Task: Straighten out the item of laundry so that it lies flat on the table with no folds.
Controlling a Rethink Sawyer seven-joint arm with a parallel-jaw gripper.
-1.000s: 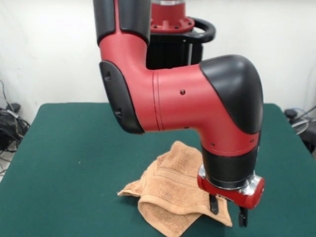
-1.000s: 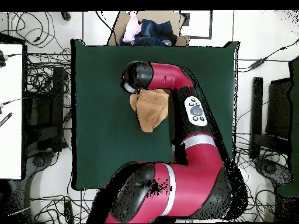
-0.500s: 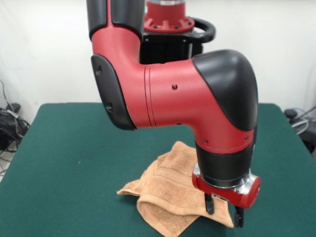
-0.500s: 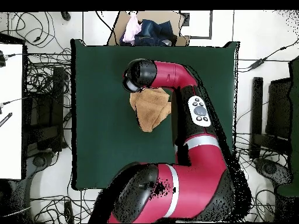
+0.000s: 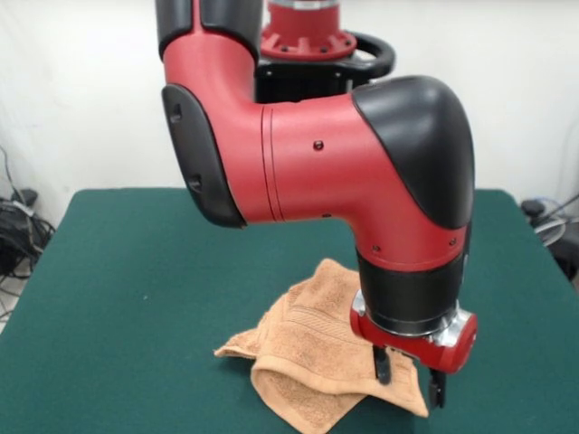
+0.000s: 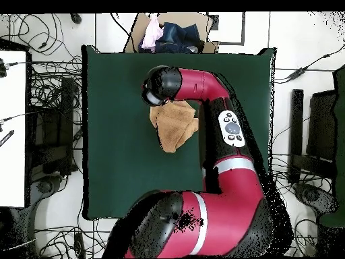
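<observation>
Table (image 5: 136, 298): dark green cloth, with wide bare stretches on every side of the towel; nothing on it blocks spreading.
Arm (image 5: 317, 163): its bulky elbow hangs over the middle of the table and the wrist hides a bit of the towel's right side in the front view.
Towel (image 5: 308, 357): lies crumpled near the front edge, right of centre, folded over itself with a lobe drooping toward the near side.
Gripper (image 5: 409, 382): two dark fingers spread apart, gripping nothing, poised at the towel's near-right corner.
Risk: closing here may pinch two layers together, so a pull would drag the whole bundle instead of opening the fold.
Risk: a pull toward the near edge could draw cloth off the table.
Box (image 6: 172, 34): holds other clothes beyond the table, well apart.
</observation>
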